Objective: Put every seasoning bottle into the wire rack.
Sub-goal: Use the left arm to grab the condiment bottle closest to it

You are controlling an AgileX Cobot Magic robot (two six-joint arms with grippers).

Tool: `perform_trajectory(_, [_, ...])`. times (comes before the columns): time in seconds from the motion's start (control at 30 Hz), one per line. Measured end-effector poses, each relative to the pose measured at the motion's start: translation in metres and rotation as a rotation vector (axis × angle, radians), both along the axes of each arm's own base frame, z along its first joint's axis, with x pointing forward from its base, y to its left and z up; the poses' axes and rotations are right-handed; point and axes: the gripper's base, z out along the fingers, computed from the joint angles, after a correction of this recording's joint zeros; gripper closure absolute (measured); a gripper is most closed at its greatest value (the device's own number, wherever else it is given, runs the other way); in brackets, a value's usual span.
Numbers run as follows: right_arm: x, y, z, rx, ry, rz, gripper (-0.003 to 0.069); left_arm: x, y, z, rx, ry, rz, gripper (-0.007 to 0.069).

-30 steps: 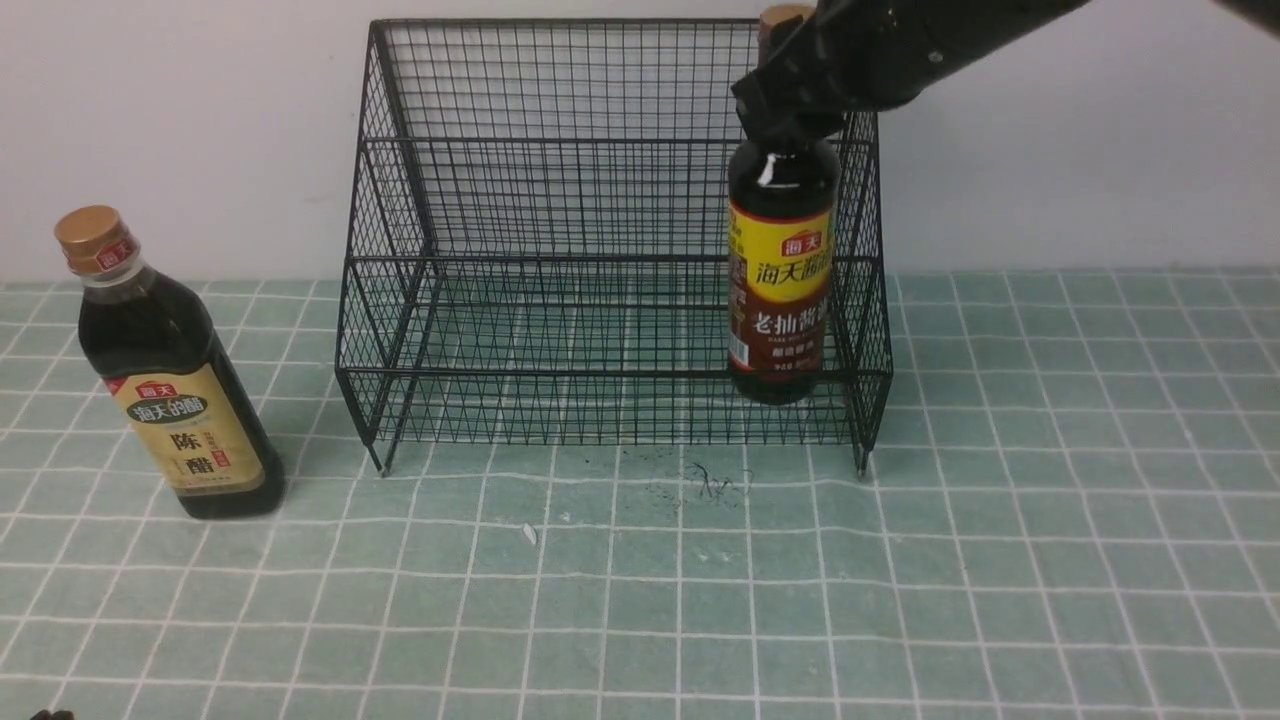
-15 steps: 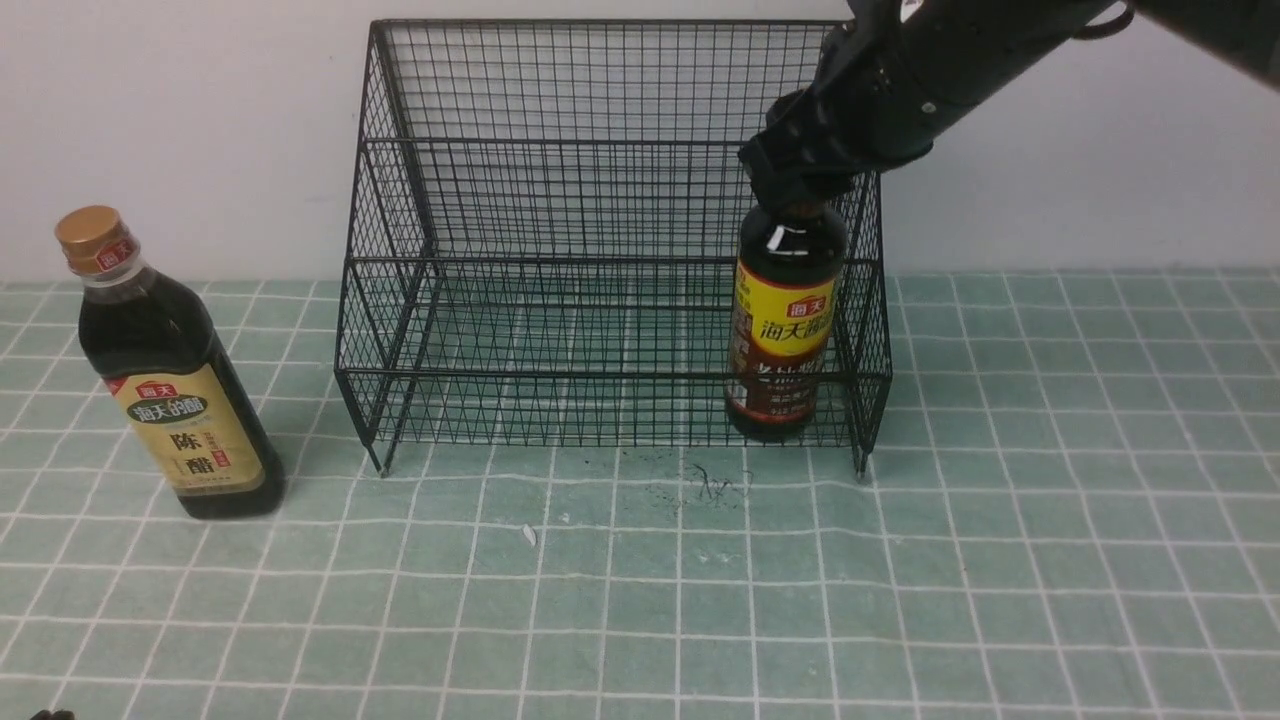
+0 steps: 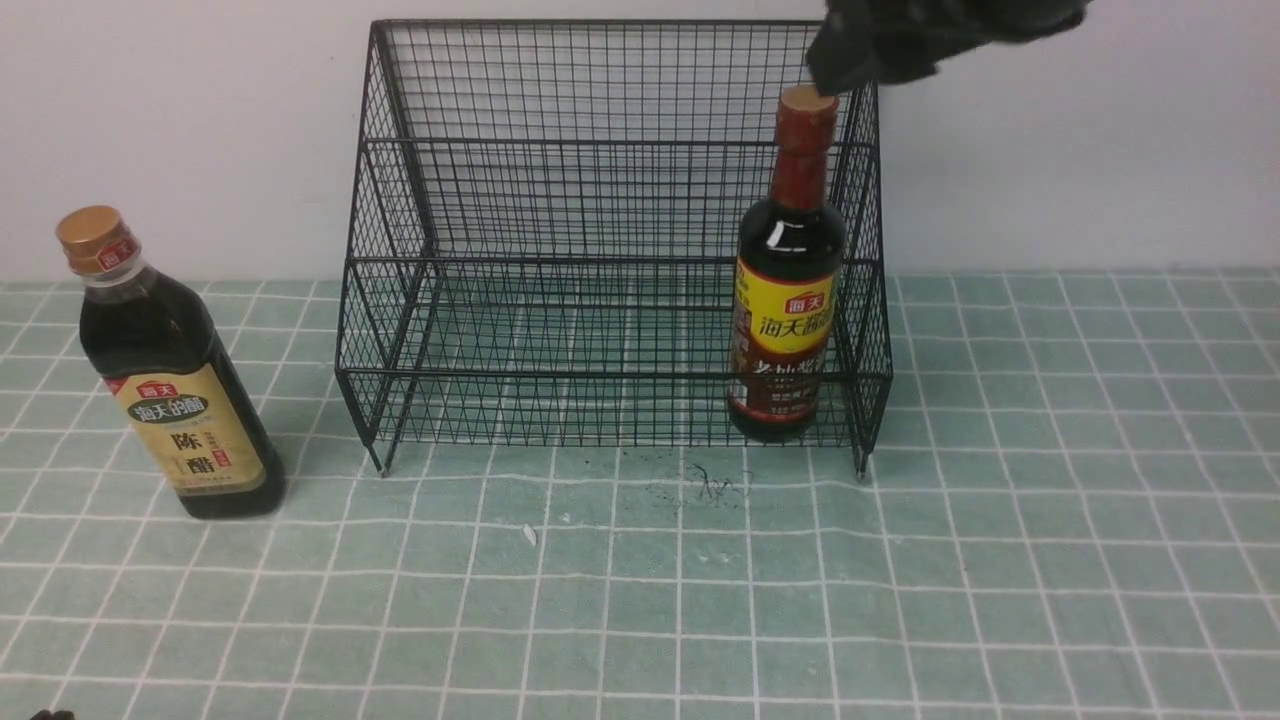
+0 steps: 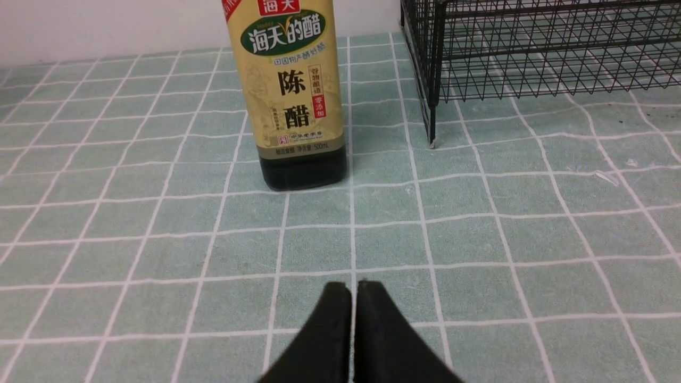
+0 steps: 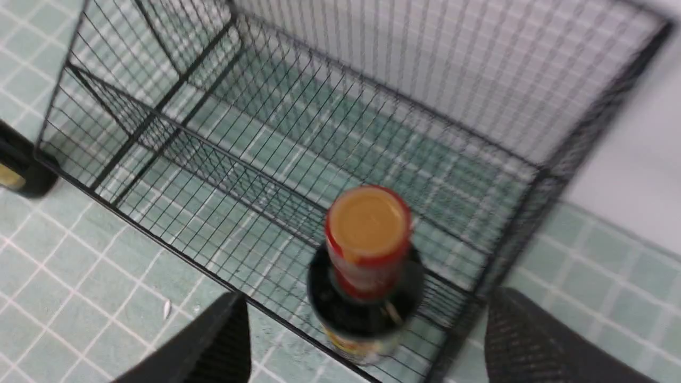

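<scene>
Covering the table is a pale green cloth (image 3: 1050,560) ruled in white squares, with a plain white wall (image 3: 180,120) behind. At far left the squarish gold-capped bottle (image 3: 175,390) stands upright on the cloth, outside the rack. The left gripper (image 4: 354,290), jaws pressed together and empty, sits low facing it, well apart. The black wire rack (image 3: 560,143) stands near the wall, with dark scuffs (image 3: 715,485) on the cloth before it. The round yellow-labelled bottle (image 3: 785,300) stands upright in the right corner of the lower tier. Above its cap the right gripper (image 5: 367,293) hangs wide open, gripping nothing.
</scene>
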Motion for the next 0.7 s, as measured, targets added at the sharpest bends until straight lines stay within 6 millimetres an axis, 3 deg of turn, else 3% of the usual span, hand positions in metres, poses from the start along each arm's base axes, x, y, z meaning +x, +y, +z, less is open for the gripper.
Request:
perform_trajectory(0.1, [-0.043, -0.025, 0.036, -0.010, -0.081, -0.033, 0.0200, 0.000, 0.000, 0.000, 0.000, 0.000, 0.000, 0.0631])
perform_trajectory(0.2, [-0.099, -0.057, 0.074, 0.032, -0.211, -0.085, 0.0350, 0.000, 0.000, 0.000, 0.000, 0.000, 0.000, 0.0631])
perform_trajectory(0.27, [-0.129, -0.075, 0.086, 0.066, -0.267, -0.133, 0.0443, 0.000, 0.000, 0.000, 0.000, 0.000, 0.000, 0.0631])
perform_trajectory(0.37, [-0.195, -0.113, 0.091, 0.128, -0.357, -0.226, 0.0602, 0.000, 0.000, 0.000, 0.000, 0.000, 0.000, 0.0631])
perform_trajectory(0.4, [-0.214, -0.125, 0.085, 0.146, -0.374, -0.259, 0.0631, 0.000, 0.000, 0.000, 0.000, 0.000, 0.000, 0.0631])
perform_trajectory(0.43, [-0.216, -0.126, 0.081, 0.144, -0.366, -0.265, 0.0640, 0.000, 0.000, 0.000, 0.000, 0.000, 0.000, 0.0631])
perform_trajectory(0.47, [-0.249, -0.144, 0.071, 0.198, -0.417, -0.305, 0.0659, 0.000, 0.000, 0.000, 0.000, 0.000, 0.000, 0.0631])
perform_trajectory(0.5, [-0.250, -0.145, 0.065, 0.194, -0.412, -0.310, 0.0661, 0.000, 0.000, 0.000, 0.000, 0.000, 0.000, 0.0631])
perform_trajectory(0.6, [-0.302, -0.170, 0.028, 0.328, -0.604, -0.314, 0.0671, 0.000, 0.000, 0.000, 0.000, 0.000, 0.000, 0.0631])
perform_trajectory(0.7, [-0.326, -0.178, -0.016, 0.414, -0.760, -0.269, 0.0671, 0.000, 0.000, 0.000, 0.000, 0.000, 0.000, 0.0631])
